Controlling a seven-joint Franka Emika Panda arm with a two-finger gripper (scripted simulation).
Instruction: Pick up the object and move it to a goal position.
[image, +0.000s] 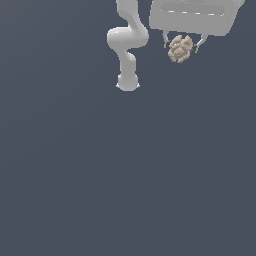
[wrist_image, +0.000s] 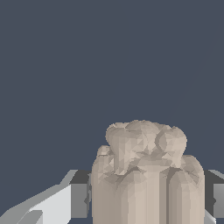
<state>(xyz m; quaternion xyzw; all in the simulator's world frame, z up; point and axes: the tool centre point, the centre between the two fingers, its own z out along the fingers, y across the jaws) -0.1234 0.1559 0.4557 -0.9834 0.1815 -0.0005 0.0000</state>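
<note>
The object (image: 180, 48) is a small tan, lumpy, wrinkled nugget like a walnut. It hangs between the fingers of my white gripper (image: 181, 47) near the top of the exterior view, right of the arm's base. In the wrist view the nugget (wrist_image: 146, 175) fills the space between the two fingers (wrist_image: 78, 200), which press on its sides. The gripper is shut on it and holds it lifted above the floor. No goal marker shows in either view.
The white arm (image: 127, 45) rises from its base (image: 127, 82) at the top middle of the exterior view. A plain dark grey-blue floor (image: 125, 175) fills everything else in both views.
</note>
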